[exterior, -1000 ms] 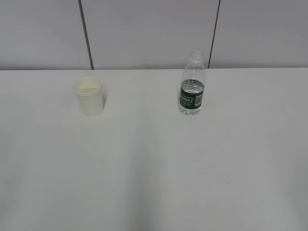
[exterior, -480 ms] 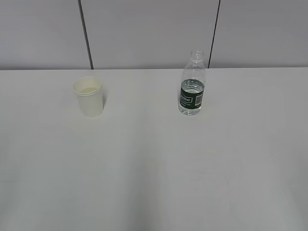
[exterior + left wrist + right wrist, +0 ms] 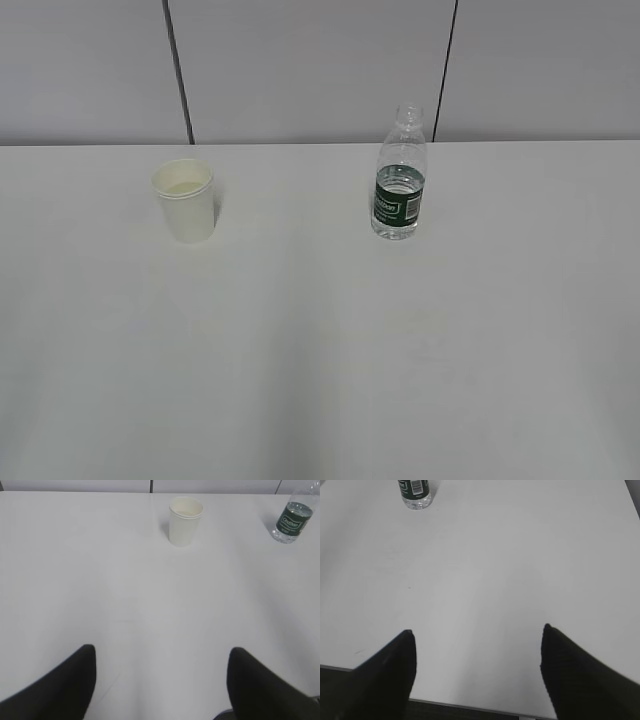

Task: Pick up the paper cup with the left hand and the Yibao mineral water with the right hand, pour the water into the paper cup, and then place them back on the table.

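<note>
Exterior view: white desk (image 3: 320, 380) fills most of the frame, grey panel wall across the top, no arm in shot. Both items stand upright and untouched near the desk's far edge, well apart from each other.

Yibao mineral water (image 3: 400, 175) is right of centre in the upper half: small clear ribbed bottle, dark green label with white text, no cap on the neck, water (image 3: 400, 195) level roughly at the label top. Paper cup (image 3: 185, 200) is upper left: plain white, tapered, rolled rim, cream inside, shorter than the bottle.

Left wrist view: left claw (image 3: 160, 685) is released, two dark fingers spread wide at the bottom corners, nothing between them. Cup sits top centre of that frame, bottle top right corner. Right wrist view: right claw (image 3: 477, 670) is likewise spread and empty, low in frame over the near desk edge; the bottle's lower half shows at the top left.

Step in hand, by my read: the approach, nothing grasped yet. To do it well:
- left claw goes nearly straight ahead, closes on the cup mid-wall, gently, since thin paper likely crushes
- right claw must shift toward the upper left of its frame, grip the bottle at the label band
- keep the bottle vertical on lift; open neck will spill
</note>
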`<state>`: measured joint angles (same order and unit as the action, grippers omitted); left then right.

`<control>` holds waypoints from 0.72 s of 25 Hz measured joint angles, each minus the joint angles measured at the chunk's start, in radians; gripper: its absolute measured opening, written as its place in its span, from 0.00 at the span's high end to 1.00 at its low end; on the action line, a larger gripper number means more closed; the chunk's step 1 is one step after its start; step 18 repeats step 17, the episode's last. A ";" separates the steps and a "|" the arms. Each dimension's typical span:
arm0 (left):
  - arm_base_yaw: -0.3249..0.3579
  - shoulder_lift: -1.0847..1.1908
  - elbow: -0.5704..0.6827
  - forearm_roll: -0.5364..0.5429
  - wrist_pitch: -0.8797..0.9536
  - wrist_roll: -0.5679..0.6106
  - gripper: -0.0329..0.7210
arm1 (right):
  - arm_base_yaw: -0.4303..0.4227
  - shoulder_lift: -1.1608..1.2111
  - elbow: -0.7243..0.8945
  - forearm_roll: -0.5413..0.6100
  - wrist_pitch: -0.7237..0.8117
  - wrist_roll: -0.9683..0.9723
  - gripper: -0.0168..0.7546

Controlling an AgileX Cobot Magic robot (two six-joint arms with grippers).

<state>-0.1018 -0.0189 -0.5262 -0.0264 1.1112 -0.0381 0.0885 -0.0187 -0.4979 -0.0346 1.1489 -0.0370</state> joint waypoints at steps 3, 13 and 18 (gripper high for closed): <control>0.000 0.000 0.000 0.000 0.000 0.000 0.30 | 0.000 0.000 0.000 0.000 0.000 0.000 0.24; 0.000 0.000 0.000 0.000 0.000 0.000 0.30 | 0.000 0.000 0.000 0.000 0.000 0.000 0.24; 0.000 0.000 0.000 0.000 0.000 0.000 0.30 | 0.000 0.000 0.000 0.000 0.000 0.000 0.24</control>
